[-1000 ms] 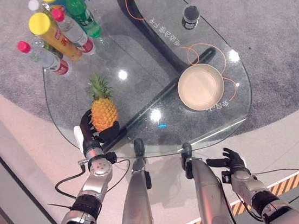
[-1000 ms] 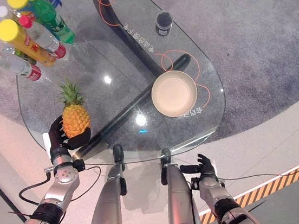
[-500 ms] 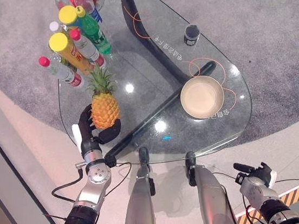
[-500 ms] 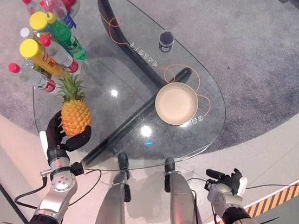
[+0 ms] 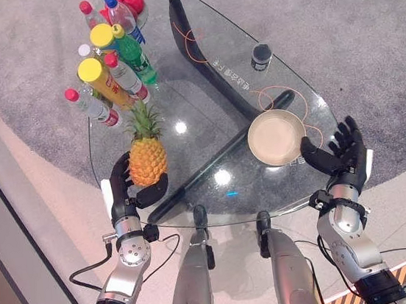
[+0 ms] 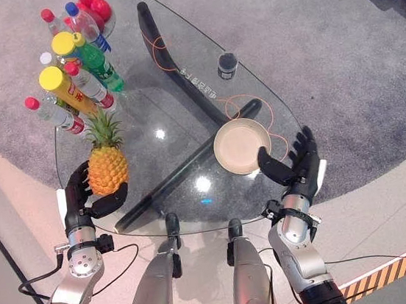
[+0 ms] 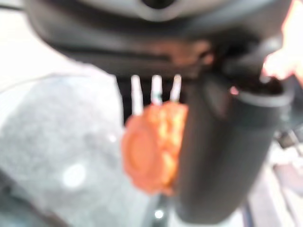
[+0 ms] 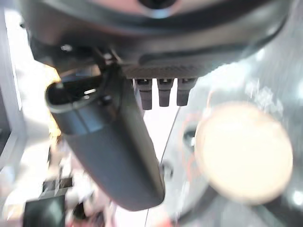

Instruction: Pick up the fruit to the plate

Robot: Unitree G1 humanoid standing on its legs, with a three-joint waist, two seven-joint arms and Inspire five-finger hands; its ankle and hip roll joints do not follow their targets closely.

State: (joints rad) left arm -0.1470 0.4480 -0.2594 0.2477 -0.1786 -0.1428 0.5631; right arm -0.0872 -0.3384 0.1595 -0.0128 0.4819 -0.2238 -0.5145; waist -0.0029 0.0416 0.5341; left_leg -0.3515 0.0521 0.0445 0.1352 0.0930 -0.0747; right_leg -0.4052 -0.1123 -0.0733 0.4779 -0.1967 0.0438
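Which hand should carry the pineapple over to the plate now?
Left. The left hand is already curled round the pineapple; the right hand is open and empty beside the plate.

A glass table (image 5: 184, 117) stands on grey carpet (image 5: 367, 43). A cream plate (image 5: 276, 137) sits near its right edge. Bottles (image 5: 111, 67) crowd the far left corner, and a dark cup (image 5: 261, 56) stands at the far edge.

A pineapple (image 5: 147, 161) is found above the glass table (image 5: 206, 114) at 9 o'clock, inside the left hand (image 5: 126, 191). A group of bottles (image 5: 111, 67) is placed behind it at 11 o'clock. A plate (image 5: 277, 137) is set at 3 o'clock, well apart from the pineapple. The right hand (image 5: 340, 153) is held just beside the plate. A small jar (image 5: 261, 56) is seen at 1 o'clock.
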